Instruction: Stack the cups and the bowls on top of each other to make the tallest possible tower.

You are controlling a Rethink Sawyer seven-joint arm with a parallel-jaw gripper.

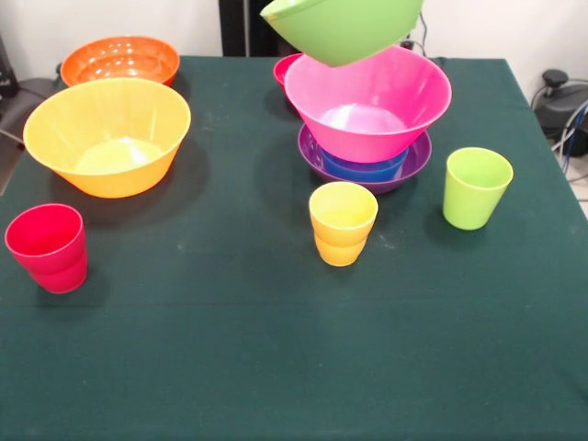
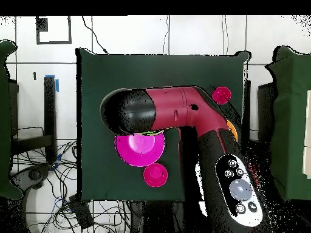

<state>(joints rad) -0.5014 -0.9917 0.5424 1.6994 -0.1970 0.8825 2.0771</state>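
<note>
A lime green bowl (image 1: 344, 28) hangs tilted in the air at the top of the front view, just above the tower. The tower is a large pink bowl (image 1: 367, 101) on a small blue bowl (image 1: 363, 168) inside a purple bowl (image 1: 415, 161). The gripper itself is hidden: in the overhead view the arm's black wrist (image 2: 124, 112) covers it, with a green sliver of the bowl (image 2: 149, 131) showing beside the pink bowl (image 2: 138, 148). A yellow cup (image 1: 343, 223), a lime green cup (image 1: 476, 186) and a red cup (image 1: 48, 246) stand upright on the table.
A light orange bowl (image 1: 106, 133) and a red-orange bowl (image 1: 119, 60) sit at the far left of the front view. A small red bowl (image 1: 287, 69) stands just behind the pink bowl. The dark green cloth (image 1: 230, 349) covers the table.
</note>
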